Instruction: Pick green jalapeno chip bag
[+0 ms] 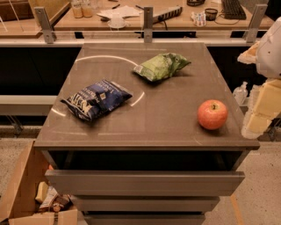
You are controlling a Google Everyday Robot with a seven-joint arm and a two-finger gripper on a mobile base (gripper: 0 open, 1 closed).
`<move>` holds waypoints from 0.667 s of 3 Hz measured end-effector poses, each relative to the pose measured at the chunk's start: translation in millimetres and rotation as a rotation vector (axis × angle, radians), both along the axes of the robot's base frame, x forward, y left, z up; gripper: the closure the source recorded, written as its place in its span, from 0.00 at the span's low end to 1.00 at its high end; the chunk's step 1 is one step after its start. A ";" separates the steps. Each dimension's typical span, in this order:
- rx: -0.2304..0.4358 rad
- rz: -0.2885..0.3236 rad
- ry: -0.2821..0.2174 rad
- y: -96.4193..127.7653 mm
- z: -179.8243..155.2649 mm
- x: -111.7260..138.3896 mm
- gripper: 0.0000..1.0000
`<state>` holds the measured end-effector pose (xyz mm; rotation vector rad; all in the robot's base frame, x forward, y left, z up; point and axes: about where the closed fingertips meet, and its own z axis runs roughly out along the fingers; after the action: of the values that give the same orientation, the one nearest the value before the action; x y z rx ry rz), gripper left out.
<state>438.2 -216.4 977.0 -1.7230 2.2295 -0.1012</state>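
The green jalapeno chip bag (160,66) is puffy and light green with a whitish sealed end. It lies on the grey table (167,114), towards the back and a little right of centre. A dark blue chip bag with white lettering (95,99) lies at the left middle. My gripper (259,115) shows as pale yellowish blocks at the right edge of the view. It is beside the table's right side, well apart from the green bag, and holds nothing that I can see.
A red apple (212,114) sits near the table's front right corner. A drawer (145,181) under the tabletop stands pulled out. A cardboard box with snacks (39,197) is on the floor at the lower left. A cluttered counter (145,13) runs behind.
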 end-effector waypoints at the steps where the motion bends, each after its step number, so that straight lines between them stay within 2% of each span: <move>1: 0.000 0.000 0.000 0.0 0.0 0.0 0.00; 2: 0.093 -0.050 -0.055 -6.2 2.7 14.7 0.00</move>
<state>452.9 -222.6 979.8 -1.5972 2.2025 -0.0555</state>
